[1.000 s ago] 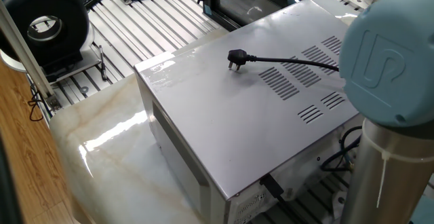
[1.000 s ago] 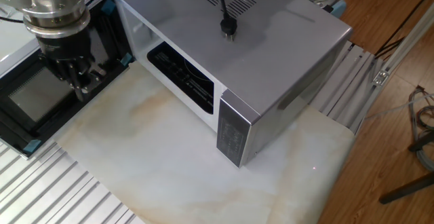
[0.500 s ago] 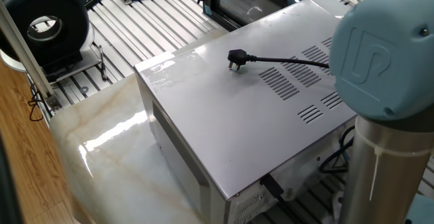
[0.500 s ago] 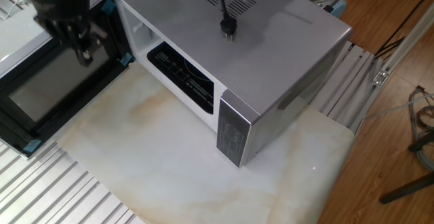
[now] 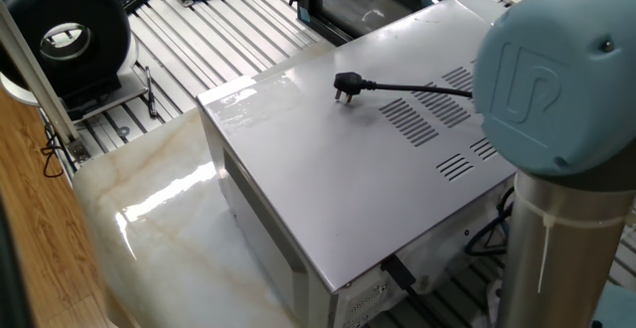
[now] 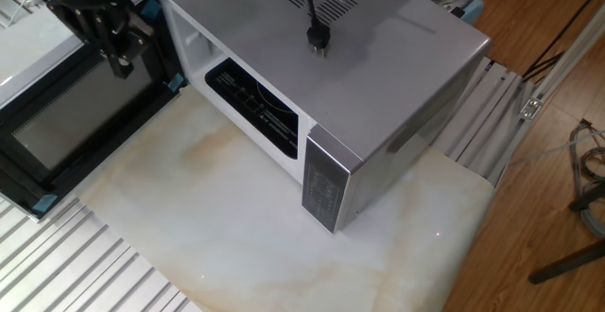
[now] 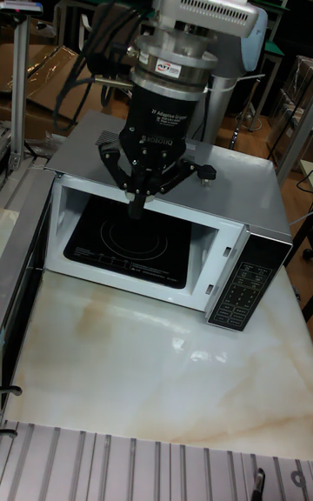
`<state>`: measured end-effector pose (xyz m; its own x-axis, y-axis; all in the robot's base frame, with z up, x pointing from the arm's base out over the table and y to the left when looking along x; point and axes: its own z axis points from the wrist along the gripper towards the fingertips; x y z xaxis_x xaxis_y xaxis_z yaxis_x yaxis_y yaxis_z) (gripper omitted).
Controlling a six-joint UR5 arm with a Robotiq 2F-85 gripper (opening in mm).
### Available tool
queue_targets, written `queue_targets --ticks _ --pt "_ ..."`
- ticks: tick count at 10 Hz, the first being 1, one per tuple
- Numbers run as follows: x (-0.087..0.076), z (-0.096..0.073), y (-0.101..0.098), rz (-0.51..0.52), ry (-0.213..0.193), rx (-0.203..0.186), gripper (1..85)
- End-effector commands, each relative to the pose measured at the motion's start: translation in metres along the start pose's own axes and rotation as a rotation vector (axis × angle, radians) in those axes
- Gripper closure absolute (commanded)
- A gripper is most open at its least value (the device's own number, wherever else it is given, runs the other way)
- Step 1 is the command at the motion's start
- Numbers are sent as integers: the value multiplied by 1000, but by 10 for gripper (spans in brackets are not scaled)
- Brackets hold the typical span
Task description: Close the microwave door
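Observation:
The silver-grey microwave (image 6: pixel 397 57) stands on a marble slab, its cavity open, with the black plug (image 6: pixel 318 38) lying on its slotted top. The microwave door (image 6: pixel 66 132), dark glass in a black frame, is swung wide to the left of the cavity. My gripper (image 6: pixel 121 64) hangs over the door's hinge-side end with its fingers together and nothing between them; I cannot tell if it touches the door. In the tall fixed view the gripper (image 7: pixel 138 207) is in front of the open cavity and the door (image 7: pixel 22 240) shows edge-on at the left. From behind, the gripper is out of the picture.
The marble slab (image 6: pixel 217 217) lies on a slotted aluminium table. The arm's blue joint cap (image 5: pixel 552 70) looms at the microwave's rear right corner. A black round device (image 5: pixel 65 35) stands at the far left, and the control panel (image 7: pixel 239 292) is to the right of the cavity.
My gripper has moved from low over the door's glass up toward the door's hinge end near the microwave. The arm's blue joint has shifted left. The door has not visibly swung.

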<state>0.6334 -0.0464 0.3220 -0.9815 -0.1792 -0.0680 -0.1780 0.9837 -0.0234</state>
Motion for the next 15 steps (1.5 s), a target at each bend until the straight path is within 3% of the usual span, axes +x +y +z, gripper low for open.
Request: queue_targets --ticks 1,2,3,4,5,6,7,9,11,13,15 --pt "-3 -5 0 176 -14 9 847" --pt "-23 -6 6 167 -89 -22 847" --pt "-26 -6 -9 177 -106 33 847" --pt "-20 -6 -20 166 -84 79 847" --pt "-8 -5 -16 119 -39 68 847" --pt "-3 -14 -31 98 2 0 847" --pt "2 -21 -62 54 28 -35 847" --pt "16 -12 -124 -25 22 -39 847" --pt "24 1 -162 -66 10 -28 847" --pt "29 18 -192 -104 -6 -18 847" --pt "24 33 -199 -124 -36 -19 847"
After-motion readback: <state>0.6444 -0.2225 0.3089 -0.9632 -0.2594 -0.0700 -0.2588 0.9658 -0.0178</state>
